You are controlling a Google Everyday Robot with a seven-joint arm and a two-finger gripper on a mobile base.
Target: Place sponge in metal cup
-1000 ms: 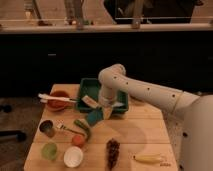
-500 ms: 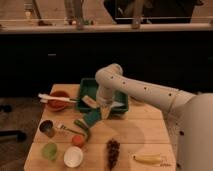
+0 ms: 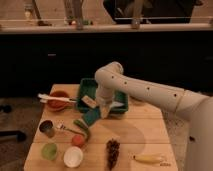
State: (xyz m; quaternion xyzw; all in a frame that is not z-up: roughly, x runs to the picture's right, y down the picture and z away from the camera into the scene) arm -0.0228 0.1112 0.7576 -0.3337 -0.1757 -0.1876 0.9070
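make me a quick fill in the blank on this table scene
1. The tool hangs at the front edge of the tray, beside the teal ___.
2. The light green cup stands just in front of the metal cup, beside a ___ bowl.
3. The yellow fruit near the front edge of the table is a ___.

Missing words: sponge; white; banana

Gripper [image 3: 104,112] raised, ctr — jaws tight, arm [image 3: 145,92] bent.
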